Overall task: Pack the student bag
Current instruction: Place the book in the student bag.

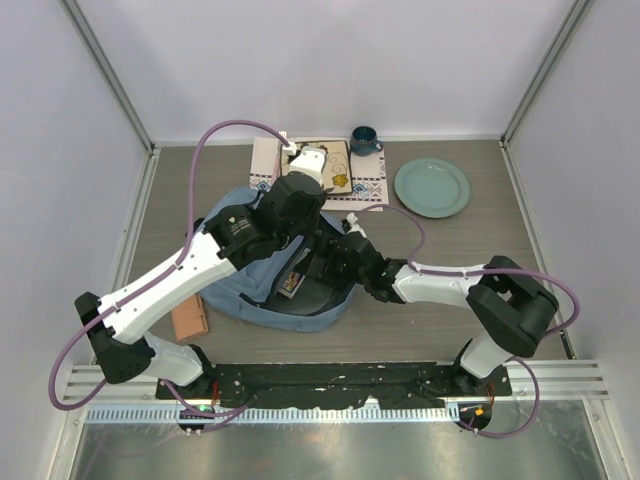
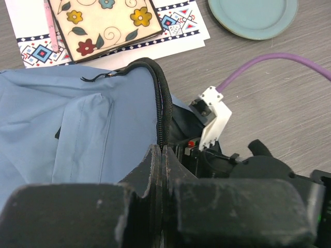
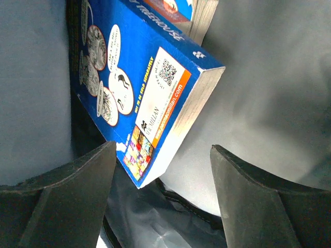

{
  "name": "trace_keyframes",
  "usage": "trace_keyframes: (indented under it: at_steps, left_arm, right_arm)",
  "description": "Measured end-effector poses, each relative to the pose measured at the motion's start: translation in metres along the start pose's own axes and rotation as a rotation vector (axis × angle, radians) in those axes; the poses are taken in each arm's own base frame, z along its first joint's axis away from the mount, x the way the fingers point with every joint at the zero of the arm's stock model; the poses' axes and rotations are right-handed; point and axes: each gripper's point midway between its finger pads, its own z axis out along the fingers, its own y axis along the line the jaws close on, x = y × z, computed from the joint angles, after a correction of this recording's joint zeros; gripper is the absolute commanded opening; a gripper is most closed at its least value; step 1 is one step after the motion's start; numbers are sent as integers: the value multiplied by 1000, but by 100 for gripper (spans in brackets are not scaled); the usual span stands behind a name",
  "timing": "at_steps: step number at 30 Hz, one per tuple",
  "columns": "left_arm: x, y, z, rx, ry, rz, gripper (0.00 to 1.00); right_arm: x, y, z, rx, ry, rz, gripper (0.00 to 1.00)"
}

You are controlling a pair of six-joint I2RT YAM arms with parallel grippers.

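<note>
The light-blue student bag (image 1: 245,290) lies in the middle of the table with its mouth open to the right. My left gripper (image 1: 312,228) is shut on the bag's black zipper edge (image 2: 161,103) and holds it up; its closed tips show in the left wrist view (image 2: 163,152) beside the blue fabric (image 2: 62,119). My right gripper (image 1: 335,262) is inside the mouth, open and empty (image 3: 163,147). A blue paperback book (image 3: 139,77) lies just ahead of its fingers against the grey lining (image 3: 269,77). The book also shows in the top view (image 1: 293,280).
Behind the bag, a floral notebook (image 1: 330,165) lies on a white patterned mat (image 1: 368,190) with a pink pen (image 2: 50,26). A dark-blue mug (image 1: 364,140) and a teal plate (image 1: 431,187) stand at the back right. A brown flat item (image 1: 189,318) lies left of the bag.
</note>
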Motion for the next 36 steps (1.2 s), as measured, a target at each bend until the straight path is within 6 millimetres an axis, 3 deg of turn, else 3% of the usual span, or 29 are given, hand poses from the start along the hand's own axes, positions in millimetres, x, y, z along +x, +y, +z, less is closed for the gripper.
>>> trace_keyframes:
  at_steps: [2, 4, 9, 12, 15, 22, 26, 28, 30, 33, 36]
  left_arm:
    - [0, 0, 0, 0, 0, 0, 0]
    - [2, 0, 1, -1, 3, 1, 0]
    - [3, 0, 2, -1, 4, 1, 0]
    - [4, 0, 2, 2, 6, 1, 0]
    - [5, -1, 3, 6, 7, 0, 0]
    - [7, 0, 2, 9, 4, -5, 0]
    - [7, 1, -1, 10, -2, -9, 0]
    - [7, 1, -1, 12, -5, -12, 0]
    - [7, 1, 0, 11, -3, -13, 0]
    - [11, 1, 1, 10, 3, -11, 0]
    - [14, 1, 3, 12, 8, -16, 0]
  right_arm:
    - [-5, 0, -6, 4, -22, -12, 74]
    - [-6, -1, -11, 4, -31, -20, 59]
    - [1, -6, -12, 4, -8, -21, 37]
    - [5, -1, -5, -26, 15, -19, 29]
    - [10, 1, 8, -46, 42, -16, 27]
    - [-1, 43, 41, -158, 54, -16, 31]
    - [-6, 52, 42, -189, 41, -17, 51]
    - [-6, 47, 41, -179, 31, -19, 62]
    - [-4, 31, 34, -138, 14, -27, 69]
    - [-7, 6, 5, -56, -37, -54, 71]
    - [-23, 1, -30, -14, -130, -85, 73]
